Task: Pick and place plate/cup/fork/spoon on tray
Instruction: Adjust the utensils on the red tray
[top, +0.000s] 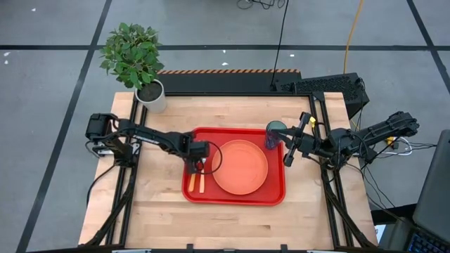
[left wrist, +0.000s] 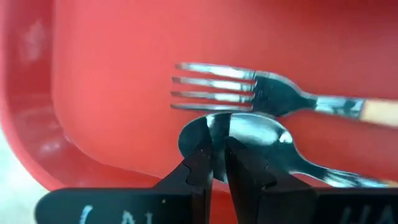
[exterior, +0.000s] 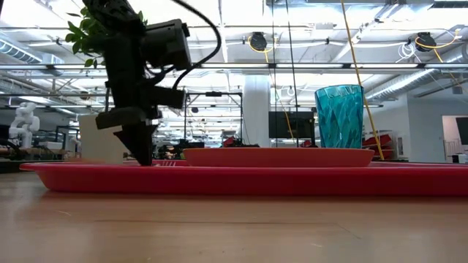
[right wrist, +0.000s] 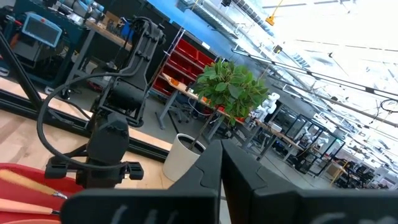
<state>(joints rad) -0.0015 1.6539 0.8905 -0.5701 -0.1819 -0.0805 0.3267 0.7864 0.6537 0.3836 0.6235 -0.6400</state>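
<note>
Red tray (top: pixel 235 199) mid-table holds plate (top: pixel 240 167), cup (top: pixel 273 133) at far right corner, fork (top: pixel 202 183) and spoon (top: pixel 193 181) at left end; left gripper (left wrist: pixel 215 163) just over spoon bowl; right gripper (top: pixel 287 159) pressed together, right of tray

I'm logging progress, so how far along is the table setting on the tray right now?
Plate, cup and fork already sit on the tray. The spoon lies there too, beside the fork; the left gripper is just over it. The right gripper waits shut beside the cup.
</note>
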